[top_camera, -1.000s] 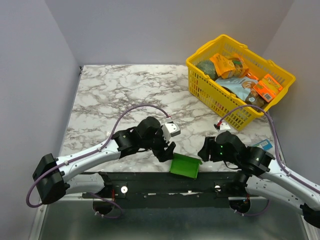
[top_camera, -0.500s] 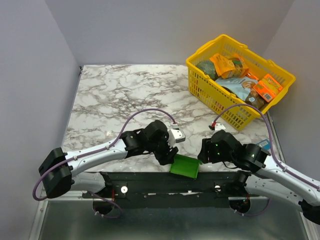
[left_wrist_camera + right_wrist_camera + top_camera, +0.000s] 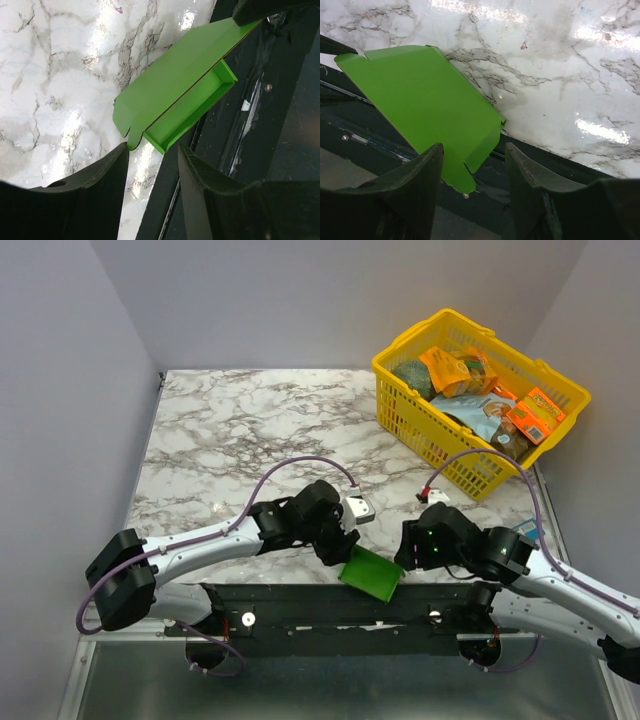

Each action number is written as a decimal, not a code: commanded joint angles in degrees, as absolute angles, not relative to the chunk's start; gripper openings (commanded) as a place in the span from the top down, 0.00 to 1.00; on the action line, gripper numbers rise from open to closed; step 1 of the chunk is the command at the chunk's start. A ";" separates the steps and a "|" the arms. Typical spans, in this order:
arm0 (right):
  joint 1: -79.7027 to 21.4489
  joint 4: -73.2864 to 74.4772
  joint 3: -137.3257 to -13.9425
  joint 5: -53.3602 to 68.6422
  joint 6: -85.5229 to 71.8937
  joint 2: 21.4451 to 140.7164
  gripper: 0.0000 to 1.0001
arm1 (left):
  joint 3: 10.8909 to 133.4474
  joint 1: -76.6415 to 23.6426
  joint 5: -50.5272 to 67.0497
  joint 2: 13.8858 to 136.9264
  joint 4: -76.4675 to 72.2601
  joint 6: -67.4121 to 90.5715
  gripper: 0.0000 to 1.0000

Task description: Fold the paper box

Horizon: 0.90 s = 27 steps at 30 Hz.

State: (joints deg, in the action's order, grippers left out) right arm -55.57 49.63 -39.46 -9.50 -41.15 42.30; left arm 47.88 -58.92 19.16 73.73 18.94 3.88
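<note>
Both sets of jaws stood spread, the left gripper (image 3: 335,549) and right gripper (image 3: 408,545) flanking the half-folded paper box (image 3: 370,575) at the near edge of the table (image 3: 220,440), so pinching its raised flap shut looked the next move.

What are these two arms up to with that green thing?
Two robot arms are folding a green paper box that lies at the near edge of the marble table. It is half made: a shallow tray is formed, and the flat lid panel is not yet closed. The left gripper and the right gripper are both open, one at each side of the box, and neither clamps it. The yellow basket of packets stands apart.
</note>
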 commanded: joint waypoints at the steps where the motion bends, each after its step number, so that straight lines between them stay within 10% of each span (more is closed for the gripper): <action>1: -55.99 52.65 -42.62 -11.43 -42.89 41.31 0.36 | 49.04 -59.24 19.24 75.06 16.27 2.99 0.48; 27: -56.34 57.49 -40.53 -4.66 -41.39 36.74 0.38 | 50.80 -59.24 17.14 79.72 14.59 1.23 0.44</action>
